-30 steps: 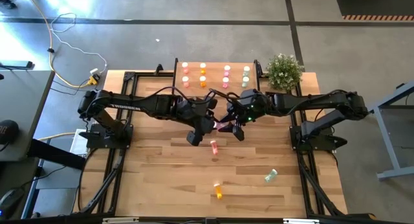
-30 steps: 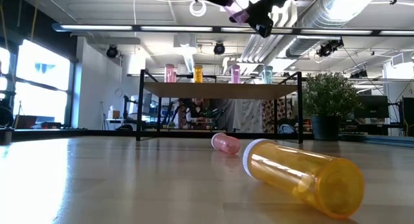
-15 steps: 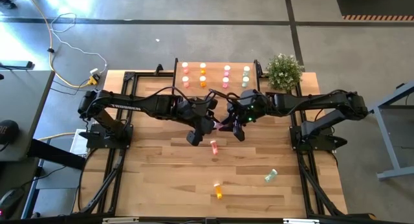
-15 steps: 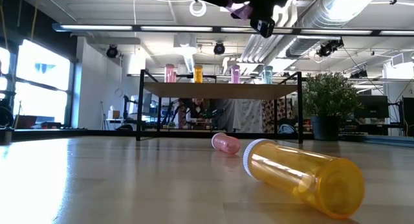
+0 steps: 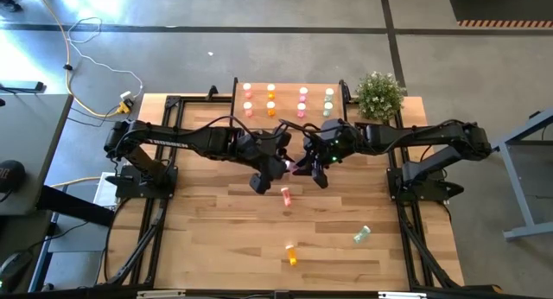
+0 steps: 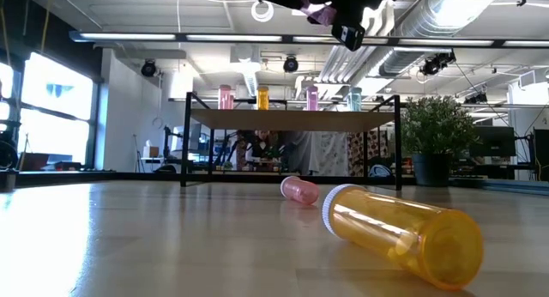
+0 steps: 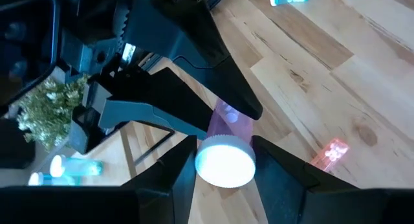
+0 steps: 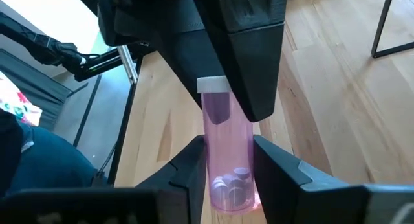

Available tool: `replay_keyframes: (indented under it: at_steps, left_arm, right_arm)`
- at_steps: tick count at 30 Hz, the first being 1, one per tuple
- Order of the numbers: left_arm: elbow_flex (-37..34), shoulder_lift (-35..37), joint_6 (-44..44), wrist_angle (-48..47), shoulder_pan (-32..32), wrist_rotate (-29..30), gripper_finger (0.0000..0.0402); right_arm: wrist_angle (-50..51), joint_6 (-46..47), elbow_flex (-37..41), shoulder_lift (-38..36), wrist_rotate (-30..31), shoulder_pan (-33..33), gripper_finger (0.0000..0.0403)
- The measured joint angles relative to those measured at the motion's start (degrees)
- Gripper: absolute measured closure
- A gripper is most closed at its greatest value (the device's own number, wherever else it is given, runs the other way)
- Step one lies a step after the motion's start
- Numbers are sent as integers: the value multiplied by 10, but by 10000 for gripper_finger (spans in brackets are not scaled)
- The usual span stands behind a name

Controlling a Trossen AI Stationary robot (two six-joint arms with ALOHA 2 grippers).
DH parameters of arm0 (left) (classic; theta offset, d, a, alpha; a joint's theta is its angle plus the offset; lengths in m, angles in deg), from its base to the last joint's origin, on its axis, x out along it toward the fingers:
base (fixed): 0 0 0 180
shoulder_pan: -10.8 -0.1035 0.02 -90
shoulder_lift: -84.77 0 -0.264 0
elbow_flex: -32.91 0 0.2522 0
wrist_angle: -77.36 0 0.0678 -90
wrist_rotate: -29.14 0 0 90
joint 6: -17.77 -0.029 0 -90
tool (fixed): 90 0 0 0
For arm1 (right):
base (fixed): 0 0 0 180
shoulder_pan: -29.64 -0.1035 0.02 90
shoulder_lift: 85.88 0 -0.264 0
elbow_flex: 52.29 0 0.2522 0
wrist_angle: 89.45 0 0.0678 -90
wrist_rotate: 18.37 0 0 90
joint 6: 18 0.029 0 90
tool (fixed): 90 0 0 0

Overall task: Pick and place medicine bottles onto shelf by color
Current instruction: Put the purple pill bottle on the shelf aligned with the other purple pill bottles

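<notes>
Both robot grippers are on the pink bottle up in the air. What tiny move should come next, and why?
Probably the left gripper should let go and back off. The right gripper already pinches the pink bottle at its lower end, while the left one sits at the white cap. Once freed, the right arm could carry it to the shelf, where pink bottles already stand.

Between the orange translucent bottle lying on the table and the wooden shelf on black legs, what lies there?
In the low view, a pink translucent bottle lies on its side between the orange translucent bottle and the wooden shelf; otherwise bare wood.
</notes>
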Motion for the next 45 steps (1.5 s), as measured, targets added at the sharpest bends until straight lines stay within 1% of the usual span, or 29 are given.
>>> replay_keyframes:
  at_steps: [3, 7, 10, 14, 25, 31, 34, 39, 45]
  left_arm:
    - [0, 0, -15, 2, 0, -1, 273]
    - [0, 0, -33, 7, 0, -1, 276]
    - [0, 0, -43, 18, 0, 1, 276]
    - [0, 0, -58, 21, 0, 11, 276]
    - [0, 0, -81, 29, 1, 11, 277]
    - [0, 0, -70, 29, 1, 12, 276]
    - [0, 0, -63, 29, 1, 12, 265]
    - [0, 0, -31, 29, 0, 25, 228]
    - [1, 0, 11, 29, 0, 69, 180]
  right_arm:
    - [0, 1, 0, 0, -20, 6, 299]
    - [0, 26, 0, 0, -43, 16, 299]
    - [0, 32, 0, 0, -71, 25, 299]
    - [1, 41, 0, 0, -75, 26, 299]
    - [0, 66, 0, 0, -99, 26, 299]
    - [-3, 71, 0, 0, -99, 26, 299]
    - [-3, 72, 0, 0, -93, 26, 299]
    - [4, 72, 0, 1, -67, 25, 299]
    - [8, 65, 0, 1, -27, 25, 299]
